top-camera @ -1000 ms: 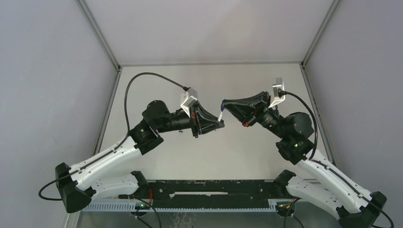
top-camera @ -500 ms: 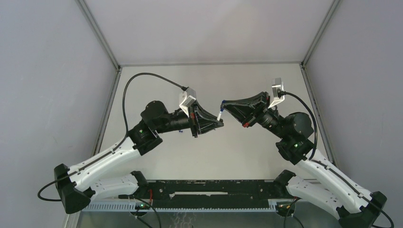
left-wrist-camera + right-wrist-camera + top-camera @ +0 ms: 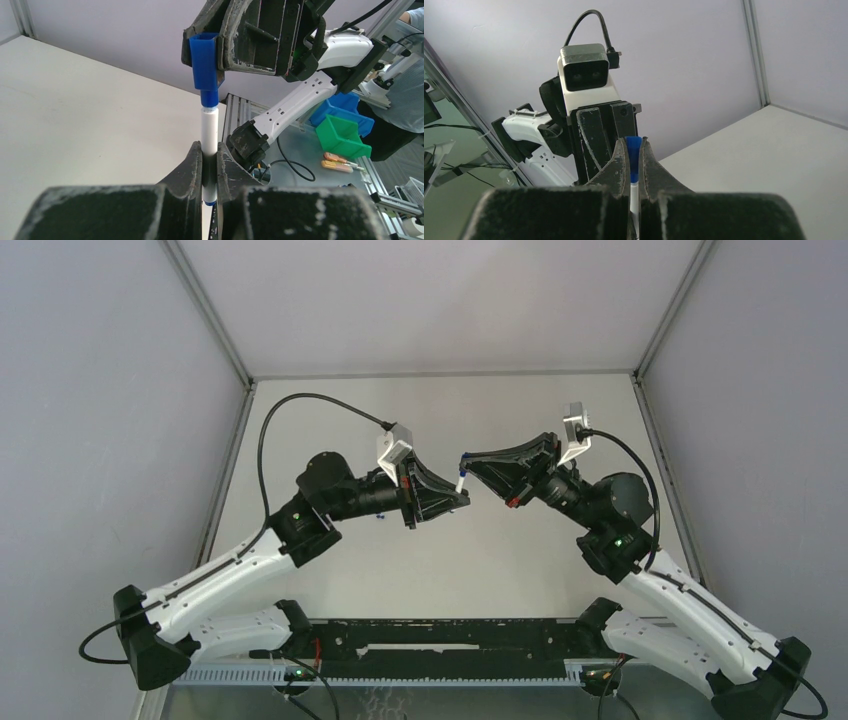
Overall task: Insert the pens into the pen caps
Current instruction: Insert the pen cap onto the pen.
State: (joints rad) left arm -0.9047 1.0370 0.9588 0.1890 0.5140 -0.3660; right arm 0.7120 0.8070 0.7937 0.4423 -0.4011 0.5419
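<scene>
Two things meet up above the bench [image 3: 500, 560]. Our left fingers [image 3: 198, 162] pinch the white pen [image 3: 209, 131] near its back end. Our right fingers [image 3: 622, 165] are shut on the blue cap [image 3: 203, 56]. Pen and cap lie in one line, tip at the cap's mouth, so we should push straight.

Cap [image 3: 205, 60] directly atop pen [image 3: 209, 131]

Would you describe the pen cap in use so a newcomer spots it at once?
Above the table, the right hand and the left hand meet tip to tip. The right one pinches the pen cap, in line with the pen in the left. The cap is short and blue, the pen white.
</scene>
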